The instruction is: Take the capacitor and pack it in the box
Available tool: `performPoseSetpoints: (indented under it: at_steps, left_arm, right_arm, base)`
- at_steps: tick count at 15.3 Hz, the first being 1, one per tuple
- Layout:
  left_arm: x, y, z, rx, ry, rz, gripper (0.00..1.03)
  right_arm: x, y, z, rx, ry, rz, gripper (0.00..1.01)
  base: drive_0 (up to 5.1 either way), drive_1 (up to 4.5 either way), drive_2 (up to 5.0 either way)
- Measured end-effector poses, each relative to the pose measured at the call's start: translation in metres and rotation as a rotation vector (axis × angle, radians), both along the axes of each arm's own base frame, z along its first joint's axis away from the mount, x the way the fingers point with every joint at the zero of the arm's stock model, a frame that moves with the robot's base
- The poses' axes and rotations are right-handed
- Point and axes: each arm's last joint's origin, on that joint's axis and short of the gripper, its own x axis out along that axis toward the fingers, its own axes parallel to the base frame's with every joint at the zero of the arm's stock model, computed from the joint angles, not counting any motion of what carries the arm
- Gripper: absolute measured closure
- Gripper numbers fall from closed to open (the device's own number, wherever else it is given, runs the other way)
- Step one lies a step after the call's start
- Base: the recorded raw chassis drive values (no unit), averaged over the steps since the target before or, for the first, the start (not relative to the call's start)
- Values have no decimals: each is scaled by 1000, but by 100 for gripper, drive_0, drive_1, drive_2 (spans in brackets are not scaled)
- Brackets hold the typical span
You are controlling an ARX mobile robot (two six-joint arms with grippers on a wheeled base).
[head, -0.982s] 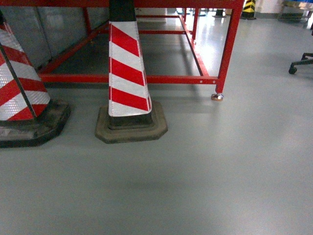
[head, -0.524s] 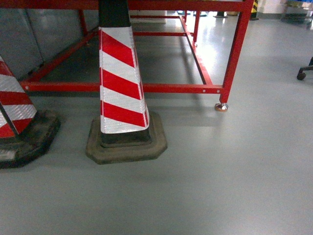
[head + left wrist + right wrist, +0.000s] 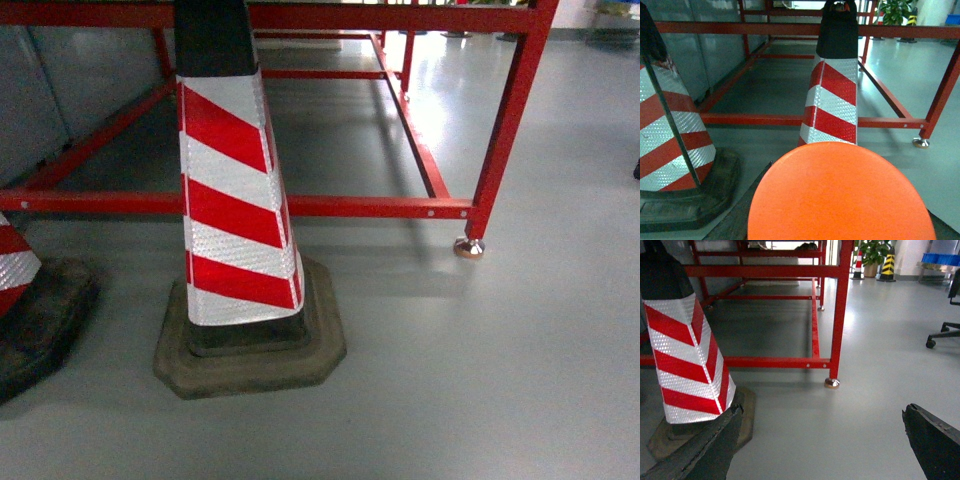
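Grey smooth floor (image 3: 480, 380) fills the frame; red-and-white striped traffic cone (image 3: 235, 200) stands centre-left before a red metal frame (image 3: 505, 130); right pincer (image 3: 820, 450) spread; left pincer's state unclear; box unseen.

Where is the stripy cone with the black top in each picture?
Head: cone left of centre, in front of the red frame.
Left wrist: cone centre, behind an orange disc.
Right wrist: cone at the left edge.
Shared landmark: the frame's metal foot, right of the cone.
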Motion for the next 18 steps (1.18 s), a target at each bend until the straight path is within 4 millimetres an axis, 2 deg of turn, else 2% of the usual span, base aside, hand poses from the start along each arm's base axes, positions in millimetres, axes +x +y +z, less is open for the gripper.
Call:
performPoseSetpoints:
  at_steps: [1,18]
  left_arm:
    - [0,0,0,0,-3,-1,60]
    - [0,0,0,0,1,-1,60]
  right_arm:
    - [0,0,1,0,-8,0,3]
    - [0,0,0,0,-2,0,3]
  base:
    - [-6,409,-421]
    - [0,0,0]
